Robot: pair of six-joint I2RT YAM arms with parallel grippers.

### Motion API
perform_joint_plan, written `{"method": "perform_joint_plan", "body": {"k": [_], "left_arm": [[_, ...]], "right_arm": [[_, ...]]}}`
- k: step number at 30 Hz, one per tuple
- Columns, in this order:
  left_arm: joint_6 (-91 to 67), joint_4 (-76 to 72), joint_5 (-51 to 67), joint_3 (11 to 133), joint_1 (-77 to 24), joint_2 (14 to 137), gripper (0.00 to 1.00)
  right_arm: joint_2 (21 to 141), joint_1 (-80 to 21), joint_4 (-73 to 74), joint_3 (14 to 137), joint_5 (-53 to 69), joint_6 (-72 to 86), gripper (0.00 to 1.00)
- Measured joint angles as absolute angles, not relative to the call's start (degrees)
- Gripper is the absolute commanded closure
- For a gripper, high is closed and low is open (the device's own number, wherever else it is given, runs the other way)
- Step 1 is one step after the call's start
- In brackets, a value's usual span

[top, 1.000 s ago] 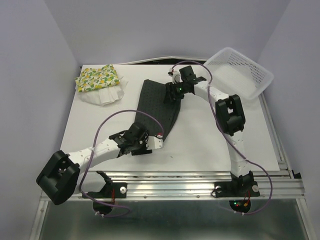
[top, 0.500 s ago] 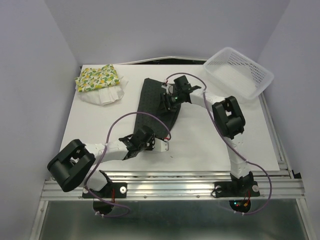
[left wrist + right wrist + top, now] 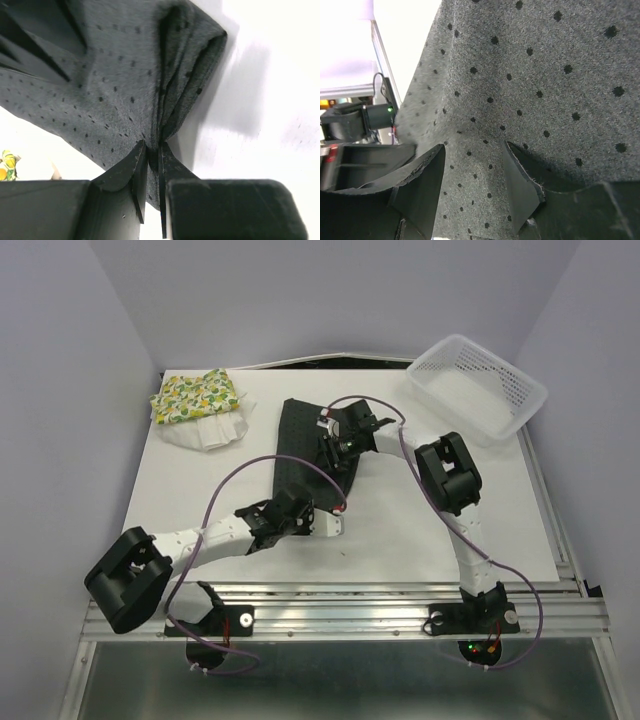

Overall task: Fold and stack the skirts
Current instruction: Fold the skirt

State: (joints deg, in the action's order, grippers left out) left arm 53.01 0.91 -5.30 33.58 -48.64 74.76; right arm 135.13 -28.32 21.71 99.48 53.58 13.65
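Note:
The black skirt [image 3: 298, 445] lies on the middle of the white table, partly bunched at its near end. My left gripper [image 3: 338, 516] is shut on a pinched fold of the black skirt [image 3: 125, 90] at its near edge; in the left wrist view the gripper [image 3: 152, 150] has cloth squeezed between its jaws. My right gripper [image 3: 335, 445] is open just above the middle of the black skirt [image 3: 520, 75], with dotted cloth showing between the jaws of the gripper [image 3: 475, 157]. The lemon-print skirt [image 3: 195, 395] lies folded on the white skirt [image 3: 212, 430] at the far left.
A white mesh basket [image 3: 480, 385] stands at the far right corner. The table's near edge meets a metal rail [image 3: 400, 605] holding both arm bases. Purple cables [image 3: 230, 485] loop over the arms. Grey walls close in left, right and back.
My left gripper has moved right along the near side with the skirt's edge in it. My right gripper has moved left and nearer, over the skirt.

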Motion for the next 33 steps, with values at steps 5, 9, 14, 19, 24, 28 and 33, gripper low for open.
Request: {"method": "perform_joint_plan", "body": {"k": [5, 9, 14, 19, 24, 28, 33], "left_arm": [[51.0, 3.6, -4.0, 35.8, -48.7, 74.3, 1.0], [50.3, 5.3, -2.8, 35.8, -48.8, 74.3, 1.0], [49.9, 5.8, -2.4, 36.2, -48.9, 76.1, 0.65], [49.6, 5.1, -2.8, 36.1, -49.8, 78.7, 0.52], [50.4, 1.8, -4.0, 36.1, -50.6, 82.1, 0.51], [51.3, -1.6, -4.7, 36.4, -50.7, 84.1, 0.6], [52.0, -2.1, -4.6, 37.8, -50.7, 86.0, 1.0]], "right_arm": [[135.0, -28.3, 24.1, 101.6, 52.9, 12.8, 0.44], [135.1, -28.3, 25.4, 104.8, 50.9, 12.2, 0.43], [135.1, -28.3, 24.6, 107.5, 51.5, 13.7, 0.44], [135.7, -28.2, 24.2, 106.9, 53.2, 15.1, 0.44], [136.8, -28.2, 24.1, 106.7, 54.2, 15.5, 0.44], [137.1, -28.4, 24.0, 106.5, 54.9, 15.4, 0.45], [138.0, -29.5, 24.5, 105.1, 55.5, 12.9, 0.47]]}}
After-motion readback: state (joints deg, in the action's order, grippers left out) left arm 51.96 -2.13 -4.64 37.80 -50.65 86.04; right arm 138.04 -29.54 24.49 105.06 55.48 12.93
